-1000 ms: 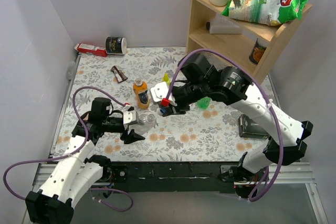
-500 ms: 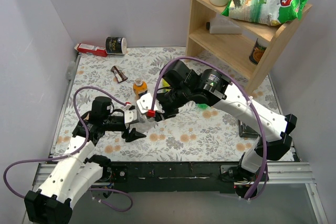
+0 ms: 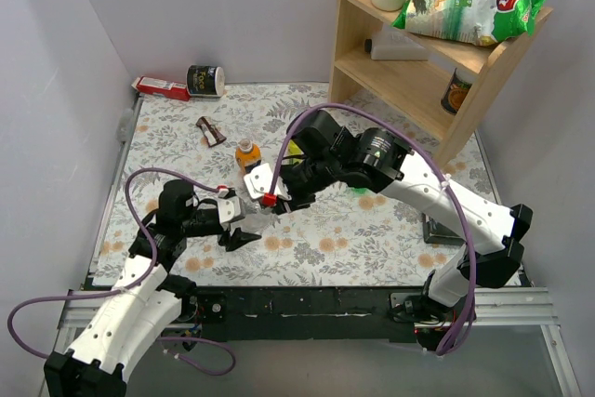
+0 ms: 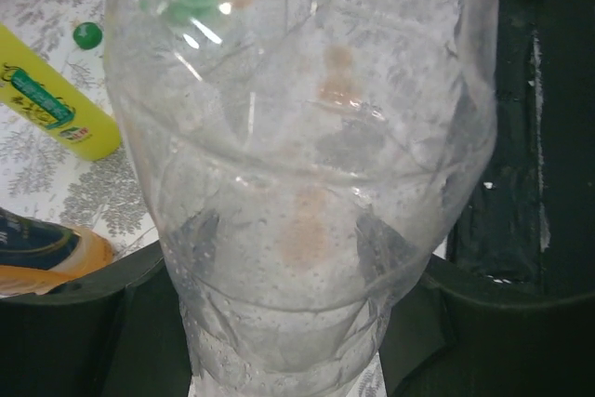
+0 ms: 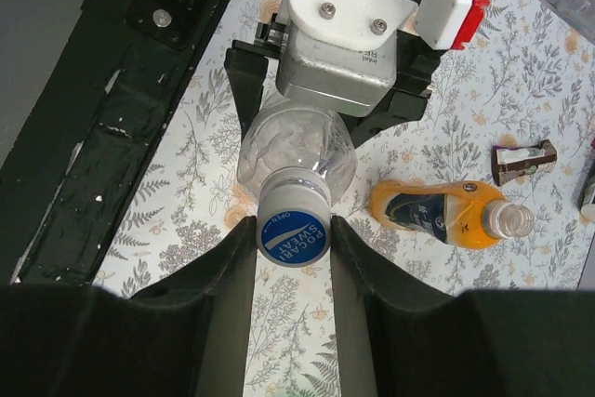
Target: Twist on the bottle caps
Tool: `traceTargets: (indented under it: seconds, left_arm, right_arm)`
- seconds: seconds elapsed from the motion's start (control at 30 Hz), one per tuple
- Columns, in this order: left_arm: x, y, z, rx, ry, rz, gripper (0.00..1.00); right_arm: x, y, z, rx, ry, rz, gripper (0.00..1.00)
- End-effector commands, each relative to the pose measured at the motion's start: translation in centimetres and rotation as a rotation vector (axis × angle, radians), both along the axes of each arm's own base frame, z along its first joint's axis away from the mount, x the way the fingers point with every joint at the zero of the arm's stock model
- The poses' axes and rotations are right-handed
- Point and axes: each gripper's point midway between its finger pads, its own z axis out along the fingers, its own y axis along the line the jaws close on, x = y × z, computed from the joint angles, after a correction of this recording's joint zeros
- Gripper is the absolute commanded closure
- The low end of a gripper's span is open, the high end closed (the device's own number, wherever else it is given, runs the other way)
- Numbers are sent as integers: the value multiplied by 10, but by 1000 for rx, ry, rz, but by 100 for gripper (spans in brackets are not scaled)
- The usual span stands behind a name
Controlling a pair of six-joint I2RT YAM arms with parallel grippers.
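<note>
My left gripper point(image 3: 238, 222) is shut on the clear bottle point(image 3: 249, 211), which fills the left wrist view point(image 4: 307, 183). My right gripper point(image 5: 292, 258) is shut on the blue cap point(image 5: 292, 235), which sits on the clear bottle's point(image 5: 297, 151) neck, a finger touching each side. The orange bottle point(image 5: 446, 213) lies capless on the table beside them and also shows in the top view point(image 3: 247, 157). A green cap point(image 4: 86, 35) lies on the table by the yellow bottle point(image 4: 56, 104). The green bottle point(image 3: 359, 191) is mostly hidden behind my right arm. The white cap is out of view.
A wooden shelf point(image 3: 418, 53) with a snack bag and a cream jar stands at the back right. A dark can point(image 3: 205, 81) and a red box point(image 3: 158, 87) lie at the back left. A small brown object point(image 3: 211, 130) lies near the orange bottle. A dark block point(image 3: 444, 230) lies at the right.
My right arm has moved a little left and down with the blue cap, close to the mouth of the clear bottle. My left gripper has held the bottle almost still.
</note>
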Motion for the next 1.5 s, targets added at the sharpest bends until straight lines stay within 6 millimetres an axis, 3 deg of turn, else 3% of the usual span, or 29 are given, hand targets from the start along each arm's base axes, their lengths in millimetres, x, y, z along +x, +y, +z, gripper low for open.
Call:
traceTargets:
  seconds: [0.0, 0.3, 0.5, 0.63, 0.73, 0.8, 0.83, 1.13, 1.47]
  left_arm:
    - [18, -11, 44, -103, -179, -2, 100]
    - [45, -23, 68, -128, -235, 73, 100]
    - [44, -31, 77, -125, -184, 95, 100]
    - [41, -27, 69, -73, -186, 102, 100]
    - [39, -20, 66, -49, -239, 111, 100]
    - [38, -17, 64, -29, -249, 112, 100]
    - [40, -17, 64, -24, -245, 120, 100]
    - [37, -21, 78, -62, -212, 113, 100]
    - [31, -22, 95, -136, -243, 118, 100]
  right_arm:
    - [-1, 1, -7, -9, 66, -43, 73]
    - [11, 4, -21, -60, 125, -180, 76]
    - [21, 7, -38, -169, 239, -354, 78]
    - [13, 1, -40, -200, 263, -303, 78]
    - [16, 2, -37, -214, 218, -243, 79]
    - [17, -4, -48, -284, 192, -205, 81]
    - [22, -3, -42, -278, 168, -209, 81]
    - [16, -18, -67, -389, 161, -178, 81]
    - [11, -24, -72, -405, 203, -215, 80]
